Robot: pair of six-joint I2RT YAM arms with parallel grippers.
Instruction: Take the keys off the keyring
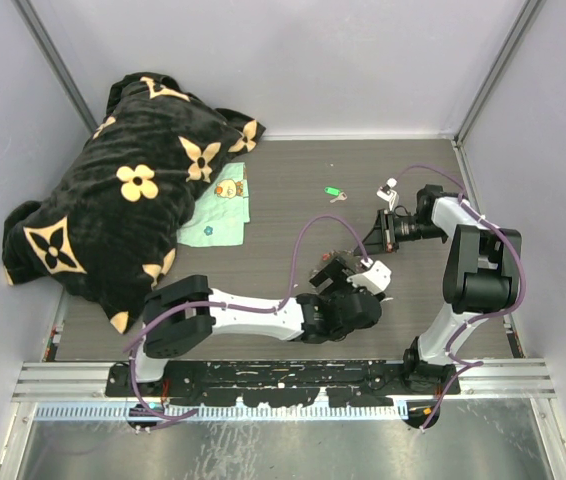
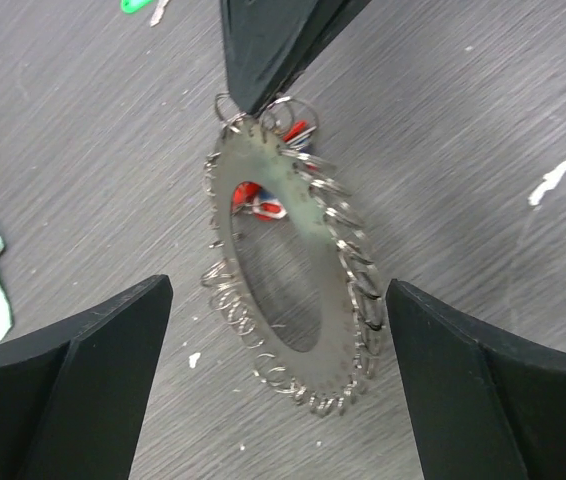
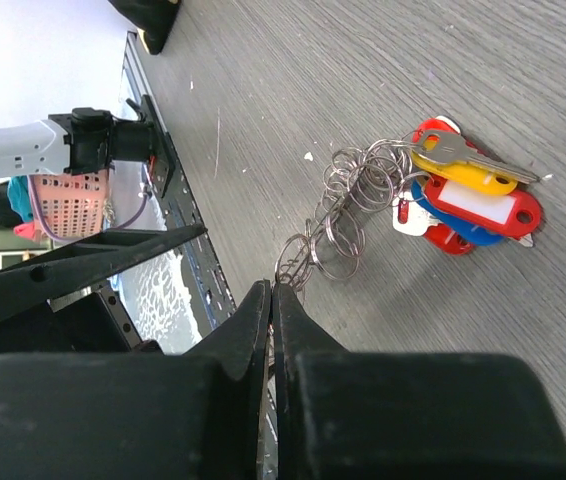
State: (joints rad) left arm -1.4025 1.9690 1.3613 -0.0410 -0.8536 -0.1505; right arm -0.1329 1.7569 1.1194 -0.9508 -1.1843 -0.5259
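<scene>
The keyring (image 2: 323, 235) is a flat grey disc with a hollow centre and small wire rings round its rim. It stands on edge just above the table. My right gripper (image 3: 273, 290) is shut on its top edge, its black fingers (image 2: 273, 50) coming down from above in the left wrist view. Keys (image 3: 468, 195) with red, yellow and blue tags hang above the table, joined to the small rings (image 3: 338, 215). Their red and blue tags (image 2: 260, 205) show through the ring's centre. My left gripper (image 2: 281, 290) is open, one finger on each side of the ring, touching nothing.
A green-tagged key (image 1: 333, 191) lies loose farther back on the table. A black cushion with cream flowers (image 1: 123, 200) and a pale green cloth (image 1: 218, 215) fill the back left. White flecks (image 2: 553, 180) dot the tabletop. Walls close in the sides and back.
</scene>
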